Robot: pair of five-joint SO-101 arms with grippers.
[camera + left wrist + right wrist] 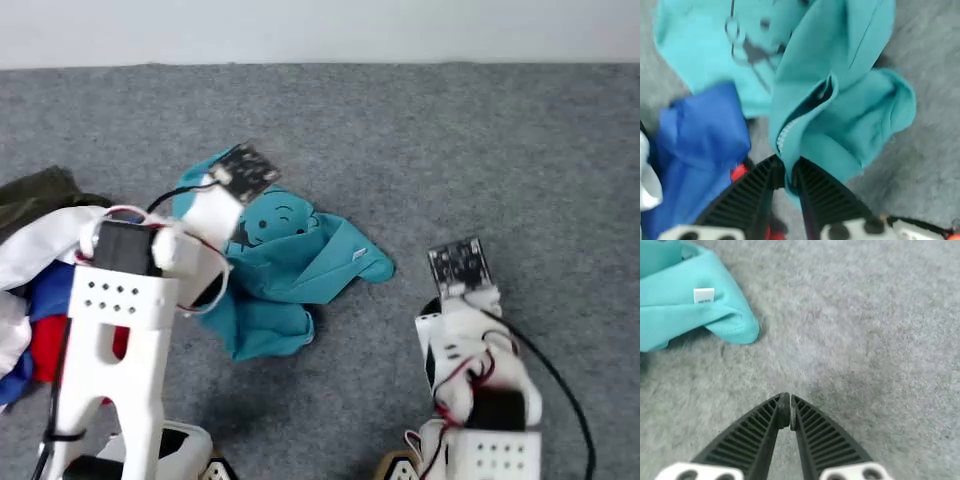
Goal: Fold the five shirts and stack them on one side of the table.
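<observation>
The left pincer (785, 172) is clamped on a fold of the crumpled teal cotton shirt (290, 262), probably to pull it flat on the grey felt table (500, 150) for folding. The right pincer (790, 410) hangs near that shirt's hem, tips together on nothing. The heap of white, blue and red shirts (40, 290) lies on its other side.

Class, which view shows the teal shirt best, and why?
The high view: nearly the whole teal shirt shows. The left wrist view gives close folds; the right wrist view, one tagged corner.
</observation>
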